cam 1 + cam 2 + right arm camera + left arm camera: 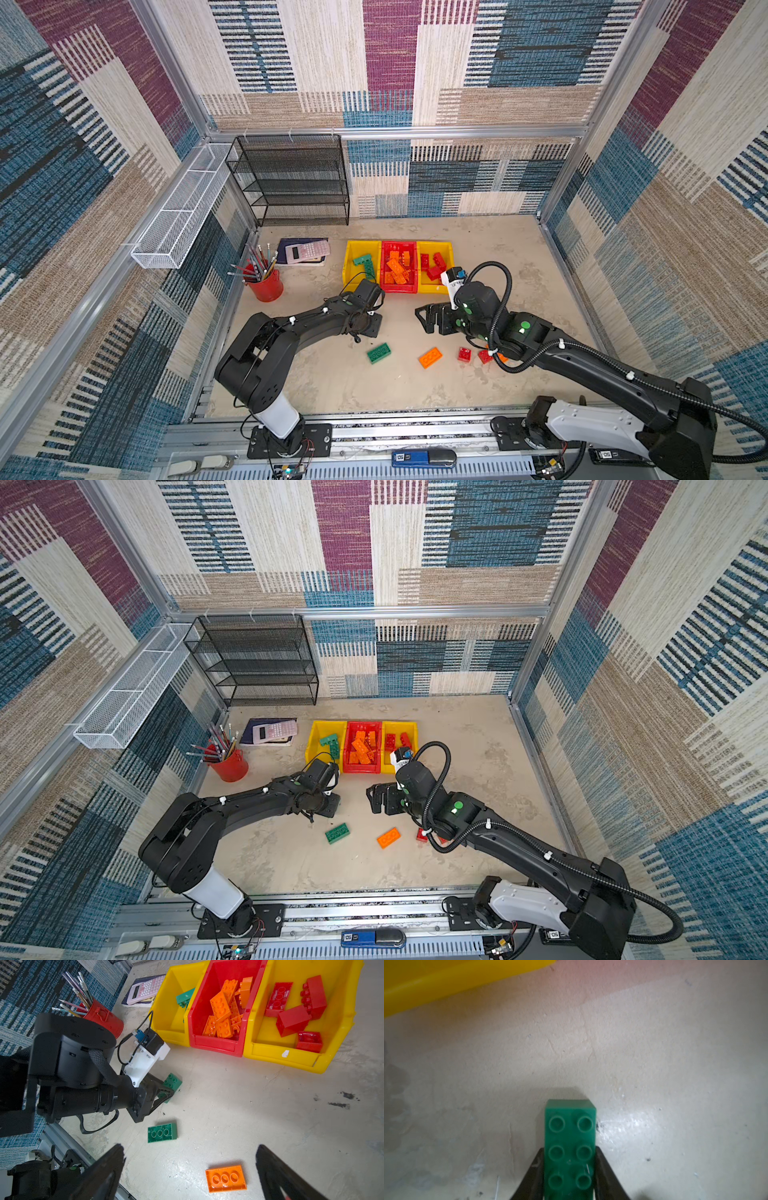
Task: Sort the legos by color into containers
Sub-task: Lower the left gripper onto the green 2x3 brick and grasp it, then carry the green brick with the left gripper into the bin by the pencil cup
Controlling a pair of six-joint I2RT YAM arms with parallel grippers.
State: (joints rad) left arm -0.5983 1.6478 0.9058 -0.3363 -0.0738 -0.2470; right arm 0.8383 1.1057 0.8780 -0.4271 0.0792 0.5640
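Between the fingers of the left pincer (570, 1150): green brick (570, 1126), studs up, clamped by its long sides. The left wrist view shows the grip plainly. Whether the brick touches the tabletop (654, 1053) I cannot tell. The right wrist view gives the same pincer (168, 1089) and brick (173, 1081) from the side. In both top views the wrist covers the brick, and only the pincer's (371, 325) black base shows.

Just ahead of the left pincer: yellow bin (353, 272), green bricks (364, 261) inside. Ahead of the right pincer: red bin (399, 288) with orange bricks (395, 268), then second yellow bin (448, 251) with red bricks (439, 260).

Right pincer (189, 1147) spread wide, empty; also seen in a top view (428, 318). Near it on the tabletop, untouched: loose orange brick (225, 1180), hollow side up. Near the left pincer, apart from it: loose green brick (162, 1132), hollow side up. Beside the right arm: loose red bricks (464, 354), shown in a top view, outside the right wrist view.
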